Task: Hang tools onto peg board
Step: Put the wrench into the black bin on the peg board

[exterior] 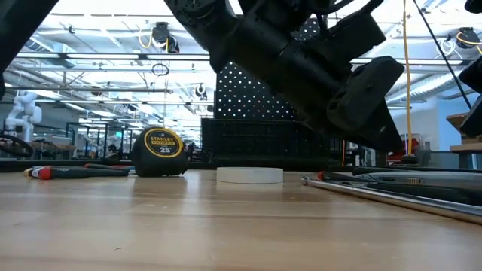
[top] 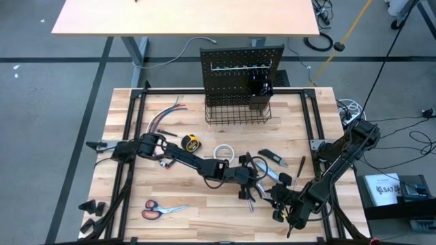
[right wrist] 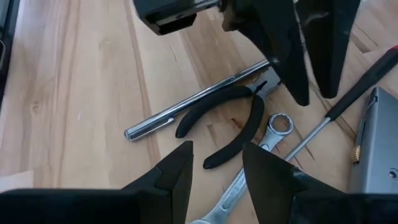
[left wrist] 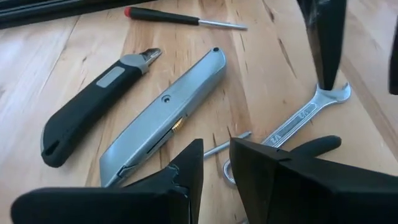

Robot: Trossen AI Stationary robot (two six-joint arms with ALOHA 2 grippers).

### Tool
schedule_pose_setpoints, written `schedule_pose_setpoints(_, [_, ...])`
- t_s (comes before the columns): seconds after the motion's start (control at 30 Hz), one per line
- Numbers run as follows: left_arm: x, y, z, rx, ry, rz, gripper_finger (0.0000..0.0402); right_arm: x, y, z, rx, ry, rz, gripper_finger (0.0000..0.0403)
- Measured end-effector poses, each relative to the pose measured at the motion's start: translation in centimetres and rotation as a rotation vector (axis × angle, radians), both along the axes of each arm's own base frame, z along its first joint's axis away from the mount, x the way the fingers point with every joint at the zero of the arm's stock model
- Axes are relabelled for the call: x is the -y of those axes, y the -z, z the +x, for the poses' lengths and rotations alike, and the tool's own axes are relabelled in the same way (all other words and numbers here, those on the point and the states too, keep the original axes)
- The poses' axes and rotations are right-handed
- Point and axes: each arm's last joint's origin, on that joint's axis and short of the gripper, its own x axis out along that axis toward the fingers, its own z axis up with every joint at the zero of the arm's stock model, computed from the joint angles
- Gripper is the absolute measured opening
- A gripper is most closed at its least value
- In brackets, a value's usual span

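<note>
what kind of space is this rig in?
Looks like a robotics lab or workshop hall, as far as I can tell: grey floor with loose cables around the wooden table, an exposed-truss ceiling with rows of lights, and a white robot in the background.

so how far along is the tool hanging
Barely started. No tool can be made out hanging on the peg board. Both grippers hover over the tool cluster: left gripper above the utility knife and wrench, right gripper above the pliers; neither holds anything. The tape measure, scissors and screwdriver lie on the table.
</note>
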Motion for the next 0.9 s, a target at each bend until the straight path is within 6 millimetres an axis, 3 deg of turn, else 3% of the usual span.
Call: schedule_pose_setpoints(0.9, [-0.3, 2.1, 0.3, -0.03, 0.017, -0.019, 0.0086, 0.0, 0.0, 0.0, 0.002, -0.001, 0.004, 0.013])
